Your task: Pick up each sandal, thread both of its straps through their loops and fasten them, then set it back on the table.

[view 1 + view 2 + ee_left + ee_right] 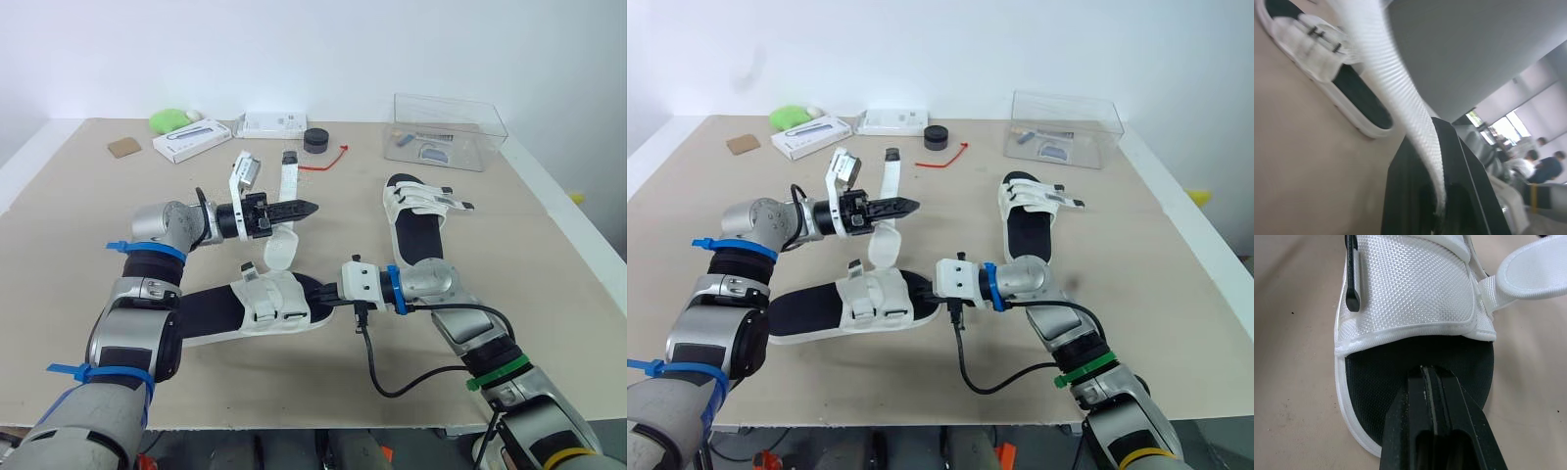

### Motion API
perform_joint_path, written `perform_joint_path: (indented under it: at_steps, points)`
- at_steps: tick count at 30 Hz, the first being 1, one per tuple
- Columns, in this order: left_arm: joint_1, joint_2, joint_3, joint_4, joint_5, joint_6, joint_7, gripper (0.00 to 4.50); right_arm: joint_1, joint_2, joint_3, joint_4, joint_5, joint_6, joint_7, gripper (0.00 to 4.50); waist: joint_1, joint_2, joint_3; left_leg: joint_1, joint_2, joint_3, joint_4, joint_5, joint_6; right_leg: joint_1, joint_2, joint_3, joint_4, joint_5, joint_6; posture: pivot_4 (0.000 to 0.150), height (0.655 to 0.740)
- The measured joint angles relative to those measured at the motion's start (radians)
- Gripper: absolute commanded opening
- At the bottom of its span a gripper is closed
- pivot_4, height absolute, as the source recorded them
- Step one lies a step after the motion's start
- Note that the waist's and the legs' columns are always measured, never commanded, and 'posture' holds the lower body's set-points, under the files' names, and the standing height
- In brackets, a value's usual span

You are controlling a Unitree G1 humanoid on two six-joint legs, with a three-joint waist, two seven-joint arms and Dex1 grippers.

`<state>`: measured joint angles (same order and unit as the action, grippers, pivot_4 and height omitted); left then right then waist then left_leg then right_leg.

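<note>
The near sandal (pixel 265 299), white woven upper over a black footbed, lies flat on the beige table (pixel 78 225) between the two arms, its toe toward the right arm. The left gripper (pixel 304 208) pinches one long white woven strap (pixel 289 181) partway along. The strap rises from the sandal's upper to the fingers, and its free end stands up beyond them. The right gripper (pixel 1429 374) has its fingers pressed together, with the tip on the toe of the footbed, seemingly to pin the sole down.

My reading is that threading is in hand on this sandal: one strap is lifted and unfastened, and not yet through its loop. The next move calls for bringing the free end down to the loop on the upper and feeding it through squarely, with the toe held so the sandal does not slide or twist.

The second sandal (pixel 416 211), of the same white and black make, lies well apart on the right side of the table, and I cannot tell whether its straps are done up.

The loop meant for the held strap is hard to pick out. A small black plastic piece (pixel 1353 281) sits at the edge of the upper, but whether it is a loop or a strap tip I cannot say. The state of the near sandal's other strap is also unclear
</note>
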<state>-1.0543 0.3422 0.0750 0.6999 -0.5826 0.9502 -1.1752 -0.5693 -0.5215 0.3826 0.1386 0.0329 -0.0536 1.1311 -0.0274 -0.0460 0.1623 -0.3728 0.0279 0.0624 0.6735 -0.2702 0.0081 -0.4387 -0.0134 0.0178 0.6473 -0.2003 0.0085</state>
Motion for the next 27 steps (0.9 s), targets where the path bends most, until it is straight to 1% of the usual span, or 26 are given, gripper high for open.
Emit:
perform_joint_path:
  at_steps: [4, 5, 6, 7, 10, 11, 14, 16, 17, 20, 21, 22, 25, 26, 27]
  points:
    - [0.022, 0.005, -0.046, -0.046, 0.084, -0.148, 0.018, 0.04, 0.001, -0.001, 0.0, -0.005, 0.0, 0.0, 0.0, 0.0, 0.0, 0.0, 0.0, 0.0, 0.0, 0.0, 0.0, 0.0, 0.0, 0.0, 0.0, 0.001, 0.0, 0.0, 0.0, 0.15, 0.74]
    - [0.037, 0.007, -0.059, -0.076, 0.1, -0.184, 0.02, 0.04, 0.002, -0.001, 0.0, -0.006, 0.0, 0.0, 0.0, 0.0, 0.0, 0.0, 0.0, 0.0, 0.0, 0.0, 0.0, 0.0, 0.0, 0.0, 0.0, 0.001, 0.0, 0.0, 0.0, 0.15, 0.74]
    - [0.068, 0.011, -0.081, -0.135, 0.123, -0.236, 0.018, 0.04, 0.003, -0.004, -0.001, -0.008, 0.0, 0.0, 0.001, 0.0, 0.0, 0.0, 0.0, 0.0, 0.0, 0.0, 0.0, 0.0, 0.0, 0.0, -0.001, 0.002, 0.0, 0.003, -0.005, 0.15, 0.74]
    - [0.076, 0.013, -0.088, -0.151, 0.132, -0.252, 0.017, 0.04, 0.003, -0.004, -0.001, -0.008, 0.0, 0.0, 0.001, 0.0, 0.0, 0.0, 0.0, 0.0, 0.0, 0.0, 0.0, 0.0, 0.0, 0.0, -0.001, 0.002, 0.0, 0.003, -0.005, 0.15, 0.74]
    - [0.182, 0.084, -0.233, -0.334, 0.301, -0.52, 0.008, 0.04, 0.006, -0.01, -0.001, -0.01, -0.001, 0.0, 0.002, 0.0, 0.002, 0.001, 0.0, 0.0, 0.0, 0.001, -0.001, -0.001, -0.001, 0.0, -0.001, 0.003, 0.0, 0.003, -0.006, 0.15, 0.74]
    - [0.204, 0.096, -0.261, -0.365, 0.337, -0.582, 0.008, 0.04, 0.007, -0.012, -0.001, -0.012, -0.001, 0.0, 0.003, 0.0, 0.003, 0.001, 0.0, 0.0, 0.0, 0.001, -0.001, -0.001, -0.001, 0.0, -0.001, 0.003, 0.0, 0.003, -0.006, 0.15, 0.74]
    - [0.284, 0.15, -0.341, -0.495, 0.467, -0.87, 0.009, 0.04, 0.006, -0.013, -0.001, -0.013, -0.001, 0.0, 0.003, 0.0, 0.004, 0.001, 0.0, 0.0, 0.0, 0.002, -0.001, -0.001, -0.001, 0.0, -0.002, 0.004, 0.0, 0.003, -0.006, 0.15, 0.74]
    - [0.296, 0.183, -0.371, -0.545, 0.536, -1.055, 0.008, 0.04, 0.005, -0.013, -0.001, -0.013, -0.002, 0.0, 0.001, 0.0, 0.005, 0.001, 0.0, 0.0, 0.0, 0.002, 0.0, -0.001, -0.001, 0.0, -0.003, 0.003, 0.0, 0.004, -0.006, 0.15, 0.74]
    - [0.296, 0.186, -0.372, -0.55, 0.541, -1.069, 0.008, 0.04, 0.005, -0.013, -0.001, -0.012, -0.002, 0.0, 0.0, 0.0, 0.005, 0.001, 0.0, 0.0, 0.0, 0.002, 0.0, 0.0, 0.0, 0.0, -0.003, 0.003, 0.0, 0.004, -0.005, 0.15, 0.74]
    - [0.298, 0.241, -0.386, -0.547, 0.623, -1.303, 0.017, 0.04, 0.003, -0.011, 0.0, -0.006, -0.002, -0.001, 0.0, 0.0, 0.006, 0.001, 0.0, 0.001, 0.0, 0.002, 0.0, 0.0, 0.0, 0.0, -0.002, 0.003, 0.0, 0.002, -0.003, 0.15, 0.74]
    - [0.298, 0.246, -0.386, -0.545, 0.629, -1.327, 0.019, 0.04, 0.003, -0.011, 0.0, -0.005, -0.002, -0.001, 0.0, 0.0, 0.006, 0.001, 0.0, 0.001, 0.0, 0.002, 0.0, 0.0, 0.0, 0.0, -0.002, 0.003, 0.0, 0.002, -0.003, 0.15, 0.74]
    - [0.296, 0.269, -0.387, -0.517, 0.669, -1.454, 0.045, 0.04, 0.002, -0.009, 0.003, -0.001, -0.003, -0.002, 0.001, 0.0, 0.005, 0.001, 0.0, 0.001, 0.0, 0.003, 0.0, 0.0, 0.0, 0.0, -0.002, 0.003, 0.0, 0.003, -0.003, 0.15, 0.74]
    - [0.29, 0.283, -0.385, -0.479, 0.712, -1.588, 0.082, 0.04, 0.002, -0.009, 0.004, 0.002, -0.003, -0.005, 0.003, 0.0, 0.006, 0.001, 0.0, 0.001, 0.0, 0.002, 0.0, 0.0, 0.0, 0.001, -0.002, 0.003, 0.0, 0.003, -0.004, 0.15, 0.74]
    - [0.268, 0.287, -0.386, -0.436, 0.758, -1.708, 0.126, 0.04, 0.001, -0.008, 0.004, 0.004, -0.003, -0.01, 0.003, 0.0, 0.006, 0.001, 0.0, 0.001, 0.0, 0.003, 0.0, 0.0, 0.0, 0.0, -0.002, 0.002, 0.0, 0.003, -0.003, 0.15, 0.74]
    - [0.257, 0.29, -0.385, -0.427, 0.772, -1.744, 0.142, 0.04, 0.0, -0.007, 0.004, 0.004, -0.003, -0.01, 0.003, 0.0, 0.006, 0.001, 0.0, 0.001, 0.0, 0.003, 0.0, 0.0, 0.0, 0.0, -0.002, 0.002, 0.0, 0.003, -0.003, 0.15, 0.74]
